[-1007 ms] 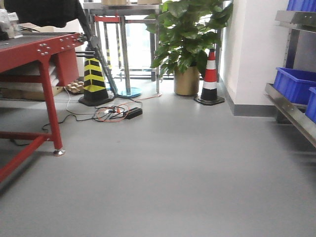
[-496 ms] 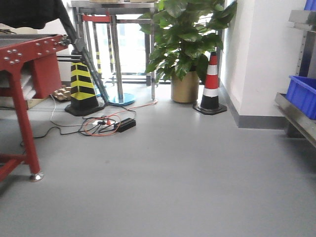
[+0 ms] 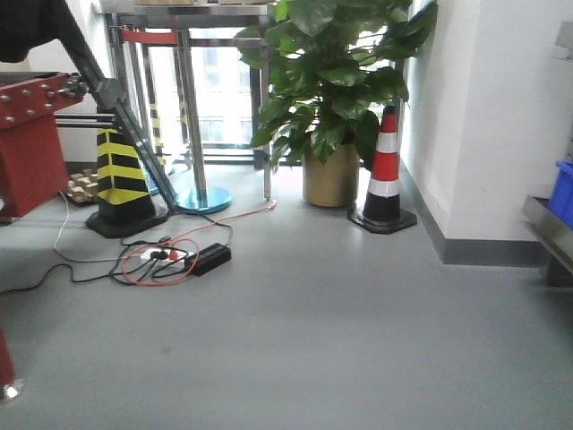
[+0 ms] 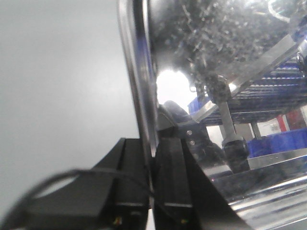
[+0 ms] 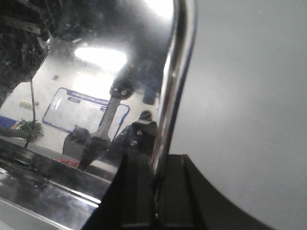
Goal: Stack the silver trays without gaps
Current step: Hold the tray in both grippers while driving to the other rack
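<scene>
In the left wrist view my left gripper (image 4: 152, 143) is shut on the thin rim of a silver tray (image 4: 230, 43), whose mirror-like inside fills the right of that view and reflects blue bins. In the right wrist view my right gripper (image 5: 158, 160) is shut on the rim of a silver tray (image 5: 96, 96), whose shiny inside fills the left. I cannot tell whether both hold the same tray. Grey floor lies behind each rim. No tray or gripper shows in the front view.
The front view shows grey floor. A potted plant (image 3: 331, 81) and a red-white cone (image 3: 385, 170) stand ahead by the white wall. A yellow-black cone (image 3: 119, 179), cables (image 3: 170, 260) and a red table (image 3: 31, 134) are on the left. A blue bin (image 3: 564, 193) on a steel shelf (image 3: 548, 224) is at the right edge.
The front view has moved forward: plant and cones are larger and nearer, the red table has slid off to the left and the blue bins and shelf off to the right.
</scene>
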